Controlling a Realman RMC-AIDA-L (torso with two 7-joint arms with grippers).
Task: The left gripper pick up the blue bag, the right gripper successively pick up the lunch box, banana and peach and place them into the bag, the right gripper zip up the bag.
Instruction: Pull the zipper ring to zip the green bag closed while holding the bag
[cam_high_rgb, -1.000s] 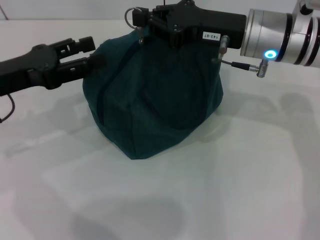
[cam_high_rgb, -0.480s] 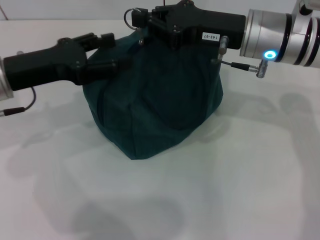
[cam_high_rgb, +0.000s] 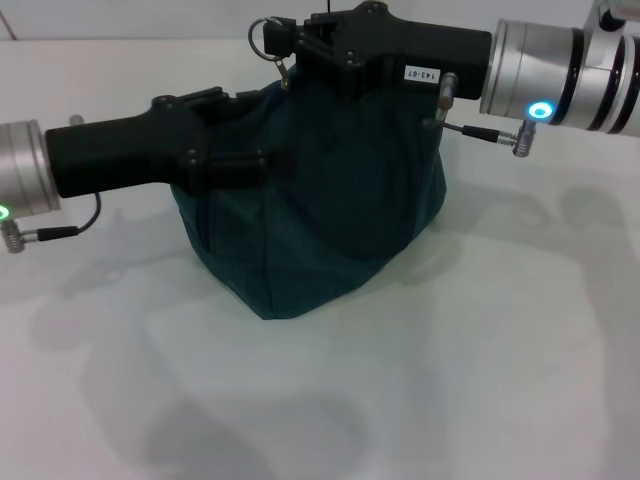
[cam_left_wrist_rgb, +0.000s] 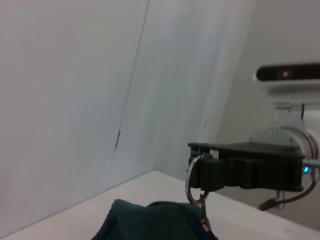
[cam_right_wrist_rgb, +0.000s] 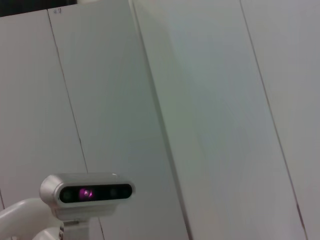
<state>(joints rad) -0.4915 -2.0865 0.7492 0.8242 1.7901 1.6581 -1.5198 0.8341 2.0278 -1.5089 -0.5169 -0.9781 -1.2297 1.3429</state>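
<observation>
Blue bag (cam_high_rgb: 320, 200) sits on table (cam_high_rgb: 480, 350). Right gripper (cam_high_rgb: 285, 45) clamped on zipper ring (cam_high_rgb: 264, 36). Left gripper (cam_high_rgb: 255, 165) pressed into bag's side, fingers wide open. Risk: zipper pull drags bag, left slips off fabric.

Bag (cam_high_rgb: 330, 220) dark teal (plain); pincers black; table (cam_high_rgb: 500, 380) white.

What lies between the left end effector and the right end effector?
In the head view, only the blue bag's upper fabric lies between the left end effector and right end effector.
</observation>
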